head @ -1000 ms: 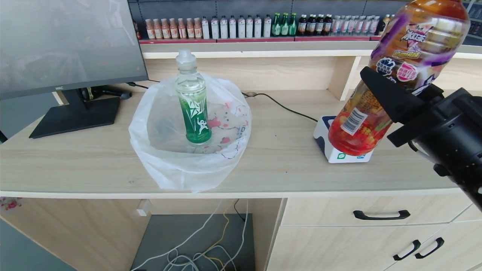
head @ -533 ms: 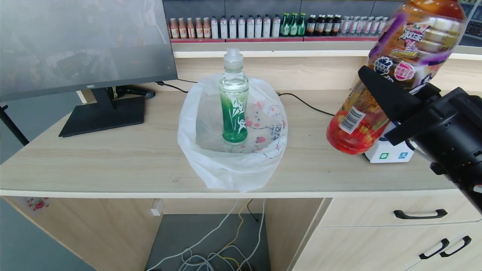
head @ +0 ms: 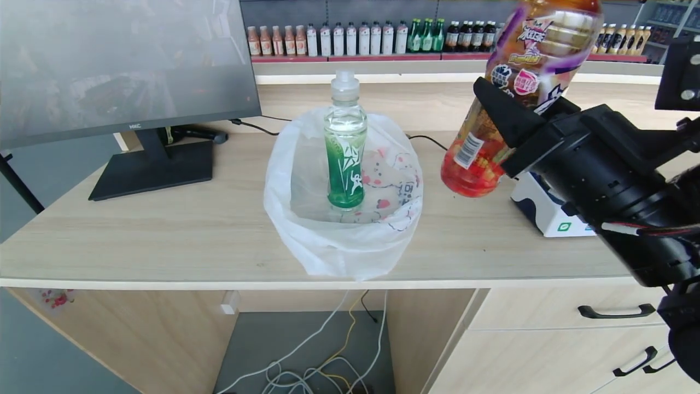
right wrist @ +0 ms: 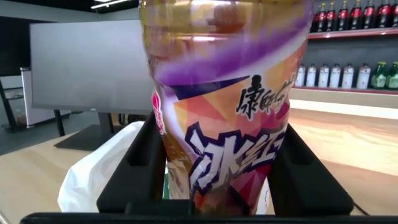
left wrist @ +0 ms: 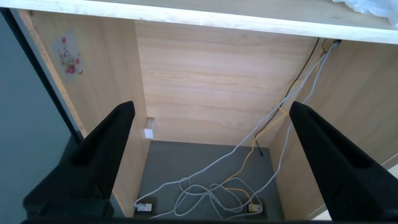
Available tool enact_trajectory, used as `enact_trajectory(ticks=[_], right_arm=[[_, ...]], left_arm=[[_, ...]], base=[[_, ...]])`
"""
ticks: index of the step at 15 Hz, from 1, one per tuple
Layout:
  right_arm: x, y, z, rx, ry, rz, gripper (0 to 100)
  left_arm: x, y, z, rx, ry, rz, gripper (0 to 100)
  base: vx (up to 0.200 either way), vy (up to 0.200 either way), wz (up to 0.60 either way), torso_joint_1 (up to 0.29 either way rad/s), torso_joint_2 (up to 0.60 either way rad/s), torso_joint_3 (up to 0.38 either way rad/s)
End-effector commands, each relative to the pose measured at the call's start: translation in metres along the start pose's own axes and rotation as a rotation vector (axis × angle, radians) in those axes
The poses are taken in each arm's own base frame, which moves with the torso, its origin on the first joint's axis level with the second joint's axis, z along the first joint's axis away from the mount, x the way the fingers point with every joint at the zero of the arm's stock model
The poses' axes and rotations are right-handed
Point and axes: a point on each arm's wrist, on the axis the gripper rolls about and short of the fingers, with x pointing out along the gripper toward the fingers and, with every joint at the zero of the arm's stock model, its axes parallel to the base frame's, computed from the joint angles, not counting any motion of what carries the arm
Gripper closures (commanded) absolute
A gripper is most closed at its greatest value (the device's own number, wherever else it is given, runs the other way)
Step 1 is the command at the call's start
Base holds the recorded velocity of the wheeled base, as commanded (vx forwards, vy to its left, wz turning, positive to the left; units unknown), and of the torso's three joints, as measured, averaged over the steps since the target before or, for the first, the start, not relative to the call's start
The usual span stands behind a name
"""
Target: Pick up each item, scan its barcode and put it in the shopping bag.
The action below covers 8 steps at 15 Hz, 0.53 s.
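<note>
The right claw (head: 495, 128) is clamped on the large orange-red drink bottle with a purple label (head: 525, 60), its black fingers pressed against the middle of the body on both sides, as the right wrist view shows (right wrist: 224, 168). The bottle hangs above the pale wooden desk (head: 164, 235), tilted with its base lowest and nearest the bag. Its base sits between the white translucent plastic shopping bag (head: 306, 219) and the white-and-blue scanner box (head: 538, 210).

The bag stands open at the middle of the desk. A clear bottle with a green label (head: 344, 158) stands upright in the middle of it, and the bag's raised rim lies between that bottle and the held one. A dark flat monitor on a black stand (head: 120, 60) takes up the desk's left end. A shelf of small drink bottles (head: 350, 38) runs along the back wall. Loose white and yellow cables (head: 306, 361) lie under the desk.

Half a second ago the held bottle's base overlapped the scanner box. Now it is off the box and closer to the bag, and the right arm has come further into the head view.

The right arm reaches in from the right, slanting up from the lower corner to the claw. The left claw (left wrist: 214, 143) hangs below the desk's edge, spread wide with nothing in it.
</note>
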Motion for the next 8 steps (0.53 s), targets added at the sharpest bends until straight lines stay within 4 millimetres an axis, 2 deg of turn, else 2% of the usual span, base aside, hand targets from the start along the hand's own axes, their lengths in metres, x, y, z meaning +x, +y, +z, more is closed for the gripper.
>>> enact_trajectory(ticks=[1, 3, 4, 5, 8], right_arm=[[0.023, 0.003, -0.026, 0.002, 0.027, 0.007, 100], [0.033, 0.006, -0.042, 0.003, 0.043, 0.011, 100], [0.034, 0.006, -0.043, 0.003, 0.045, 0.011, 100], [0.044, 0.007, -0.058, 0.003, 0.057, 0.018, 100], [0.059, 0.01, -0.084, 0.004, 0.071, 0.032, 100]], left_arm=[[0.0, 0.0, 0.0, -0.001, 0.001, 0.0, 0], [0.0, 0.0, 0.0, -0.001, 0.001, 0.0, 0], [0.0, 0.0, 0.0, -0.001, 0.001, -0.002, 0], [0.0, 0.0, 0.0, -0.001, 0.001, 0.0, 0], [0.0, 0.0, 0.0, -0.001, 0.001, 0.0, 0]], base=[[0.0, 0.0, 0.0, 0.0, 0.0, 0.0], [0.0, 0.0, 0.0, 0.0, 0.0, 0.0], [0.0, 0.0, 0.0, 0.0, 0.0, 0.0], [0.0, 0.0, 0.0, 0.0, 0.0, 0.0], [0.0, 0.0, 0.0, 0.0, 0.0, 0.0]])
